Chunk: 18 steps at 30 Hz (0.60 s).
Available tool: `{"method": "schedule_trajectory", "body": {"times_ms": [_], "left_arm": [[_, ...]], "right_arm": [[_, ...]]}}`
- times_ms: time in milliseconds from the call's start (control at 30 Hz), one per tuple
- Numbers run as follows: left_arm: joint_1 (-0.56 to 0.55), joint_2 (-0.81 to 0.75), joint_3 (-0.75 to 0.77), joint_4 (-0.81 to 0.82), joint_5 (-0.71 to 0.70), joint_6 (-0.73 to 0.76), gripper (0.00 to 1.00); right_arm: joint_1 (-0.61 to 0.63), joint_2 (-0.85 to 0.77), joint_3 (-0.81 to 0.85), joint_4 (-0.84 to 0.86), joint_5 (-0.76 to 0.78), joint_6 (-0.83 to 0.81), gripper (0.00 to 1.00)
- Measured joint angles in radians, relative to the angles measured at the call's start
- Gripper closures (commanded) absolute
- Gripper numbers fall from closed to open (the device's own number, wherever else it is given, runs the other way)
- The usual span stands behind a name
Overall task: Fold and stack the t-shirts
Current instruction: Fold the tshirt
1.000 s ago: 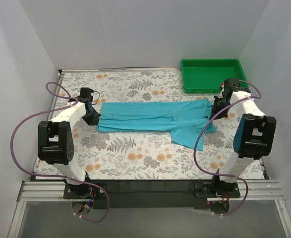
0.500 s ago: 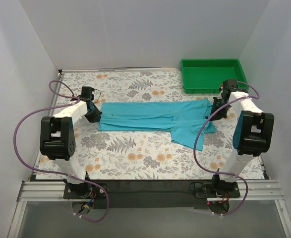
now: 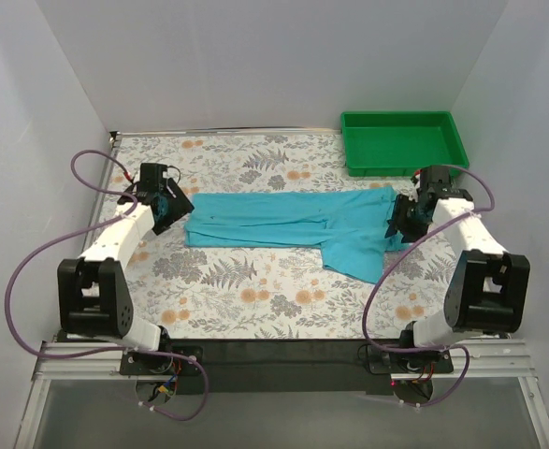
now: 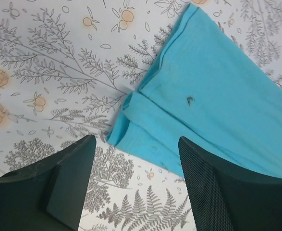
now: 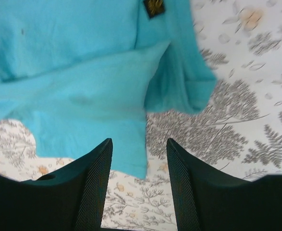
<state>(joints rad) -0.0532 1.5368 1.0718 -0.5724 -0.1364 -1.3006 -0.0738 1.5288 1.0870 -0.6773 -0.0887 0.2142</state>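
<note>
The turquoise shirt [image 3: 293, 224] lies flat across the middle of the floral table [image 3: 255, 299] as a long band running from 9 to 3 o'clock, with one flap spilling toward 5 o'clock at its right end. Bare patterned surface shows along the whole near side of the shirt and in a narrower strip at 12 o'clock; the green tray [image 3: 400, 140] sits in the 1 o'clock corner, apart from the cloth. My left gripper [image 3: 162, 208] hangs over the shirt's 9 o'clock hem, fingers spread, nothing between them; its wrist view shows the rolled hem corner below the gap. My right gripper [image 3: 403, 220] hangs over the 3 o'clock end, likewise released, the folded edge and sleeve beneath it. Compared with half a second ago, both forearms stretch out lower and flatter, the elbows have dropped toward the near edge, and the left gripper sits slightly farther toward 9 o'clock. The shirt has not shifted.
</note>
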Motion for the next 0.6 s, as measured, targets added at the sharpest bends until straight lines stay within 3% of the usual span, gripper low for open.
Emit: {"method": "schedule_trajectory", "body": {"times_ms": [167, 333, 600], "left_arm": [[-0.001, -0.172, -0.098, -0.006, 0.006, 0.011, 0.35], [-0.001, -0.246, -0.166, -0.026, 0.013, 0.024, 0.35], [-0.001, -0.256, -0.181, -0.033, 0.020, 0.029, 0.35]], "right_arm": [[0.073, -0.137, -0.186, 0.001, -0.019, 0.029, 0.52], [0.135, -0.201, -0.344, 0.006, -0.019, 0.077, 0.52], [0.174, -0.211, -0.398, 0.056, 0.009, 0.127, 0.57]]}}
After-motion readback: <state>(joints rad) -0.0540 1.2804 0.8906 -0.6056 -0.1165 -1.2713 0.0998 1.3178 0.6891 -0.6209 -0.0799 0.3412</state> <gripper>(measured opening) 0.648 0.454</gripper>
